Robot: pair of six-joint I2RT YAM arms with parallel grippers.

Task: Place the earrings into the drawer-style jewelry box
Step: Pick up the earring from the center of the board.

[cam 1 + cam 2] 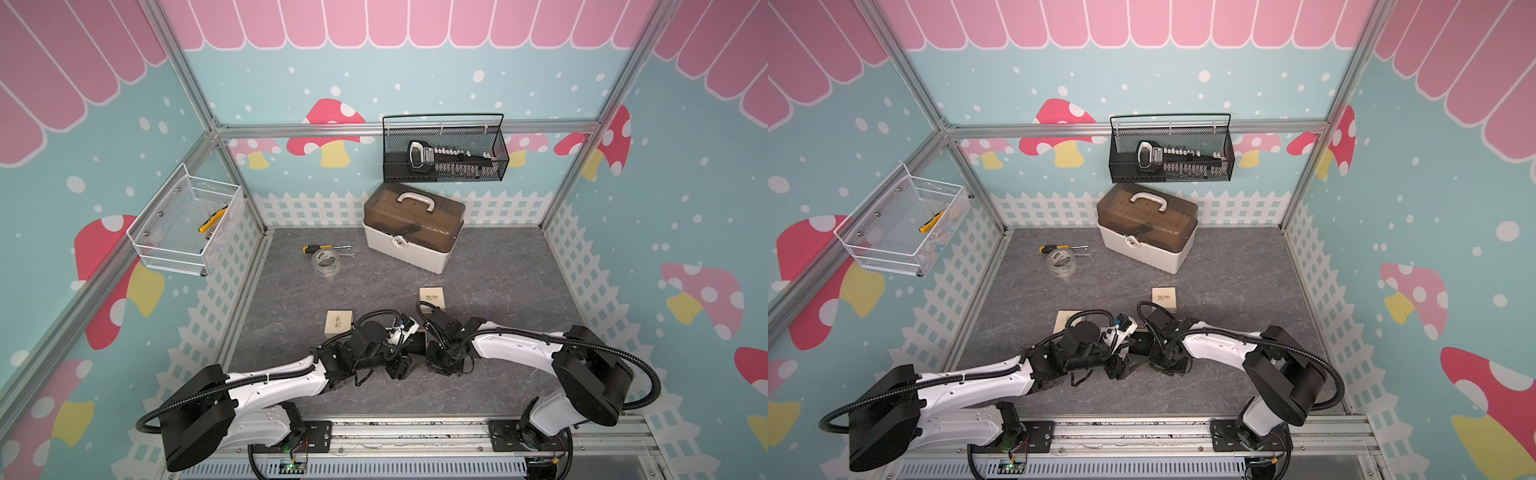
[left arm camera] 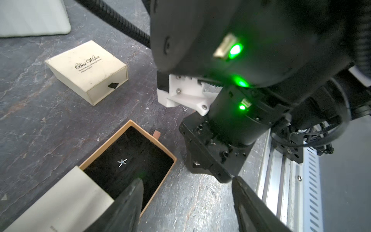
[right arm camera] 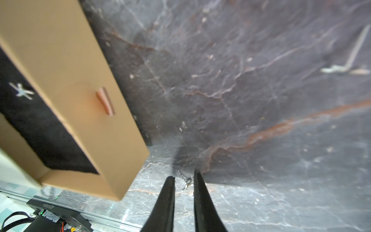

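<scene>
Overhead, in both top views you find the left arm (image 1: 270,382) and right arm (image 1: 511,345) meeting low over the pulled-out jewelry box drawer (image 1: 1142,347) near the front of the grey table (image 1: 498,270). From the left wrist, your left gripper (image 2: 186,197) stands wide apart, holding nothing, and one star-shaped earring (image 2: 122,161) lies on the drawer's black lining. From the right wrist, your right gripper (image 3: 183,176) shows only a narrow gap, tips either side of the second earring (image 3: 186,181), which lies on the table just beside the drawer; contact cannot be told.
</scene>
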